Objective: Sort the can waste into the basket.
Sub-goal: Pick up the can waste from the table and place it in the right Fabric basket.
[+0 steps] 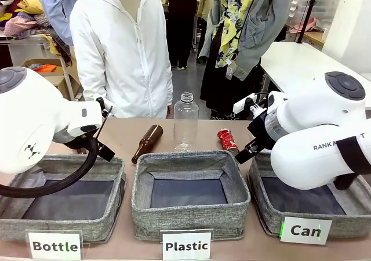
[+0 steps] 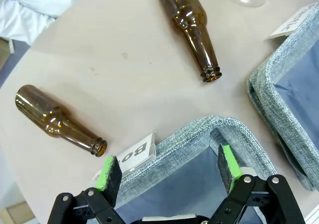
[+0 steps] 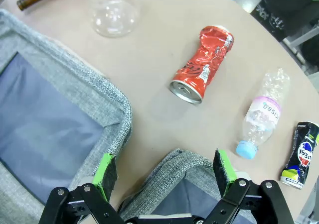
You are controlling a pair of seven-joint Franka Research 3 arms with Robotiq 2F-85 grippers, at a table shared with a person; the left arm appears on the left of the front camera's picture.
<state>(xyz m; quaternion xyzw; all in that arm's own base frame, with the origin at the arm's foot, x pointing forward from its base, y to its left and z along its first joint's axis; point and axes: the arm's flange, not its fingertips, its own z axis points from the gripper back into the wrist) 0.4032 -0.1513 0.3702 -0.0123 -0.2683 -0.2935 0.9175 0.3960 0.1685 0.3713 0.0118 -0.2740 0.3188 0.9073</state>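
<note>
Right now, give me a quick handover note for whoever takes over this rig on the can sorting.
Left gripper: open, empty, over a corner of the Bottle basket.
Right gripper: open, empty, over a corner of the Can basket.
Red can and black can: both dented, lying on the table, a clear plastic bottle between them.
Done: no can sorted yet.
Left: both cans into the Can basket.

White front cards: "Bottle" card, "Plastic" card, "Can" card on the basket; right arm reads "RANKA" (partial).
</note>
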